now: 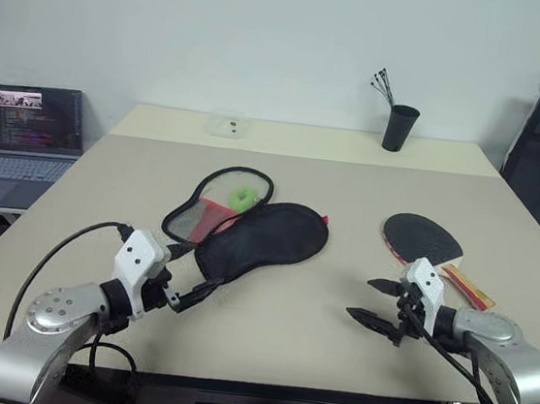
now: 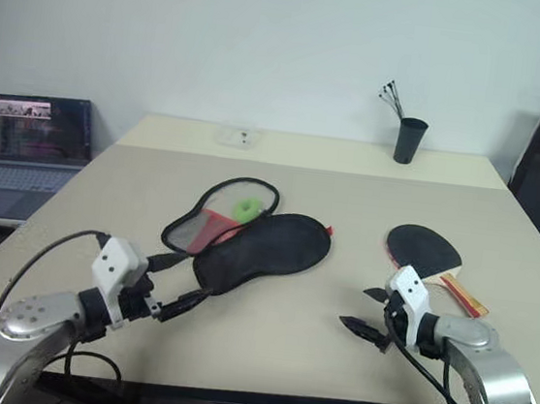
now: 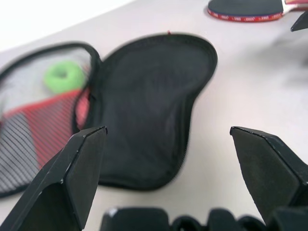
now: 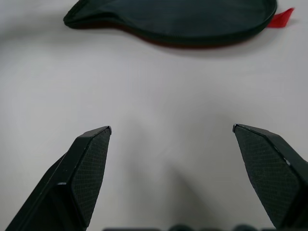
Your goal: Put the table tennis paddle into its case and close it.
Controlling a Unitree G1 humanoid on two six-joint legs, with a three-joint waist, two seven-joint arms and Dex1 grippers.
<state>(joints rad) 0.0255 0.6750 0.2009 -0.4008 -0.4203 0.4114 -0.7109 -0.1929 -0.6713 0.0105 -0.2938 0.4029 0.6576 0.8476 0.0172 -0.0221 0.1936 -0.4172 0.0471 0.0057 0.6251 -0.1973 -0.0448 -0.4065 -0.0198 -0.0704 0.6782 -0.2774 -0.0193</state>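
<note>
Lying beside right hand (image 1: 373, 301): paddle (image 1: 423, 239), untouched, fingers spread.

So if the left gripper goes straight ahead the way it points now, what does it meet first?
Probably the case: the left gripper, open, points at its black half lying open just ahead. Depth is uncertain.

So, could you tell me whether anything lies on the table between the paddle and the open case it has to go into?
Nothing visible does. Only bare table separates the table tennis paddle from the open case.
</note>
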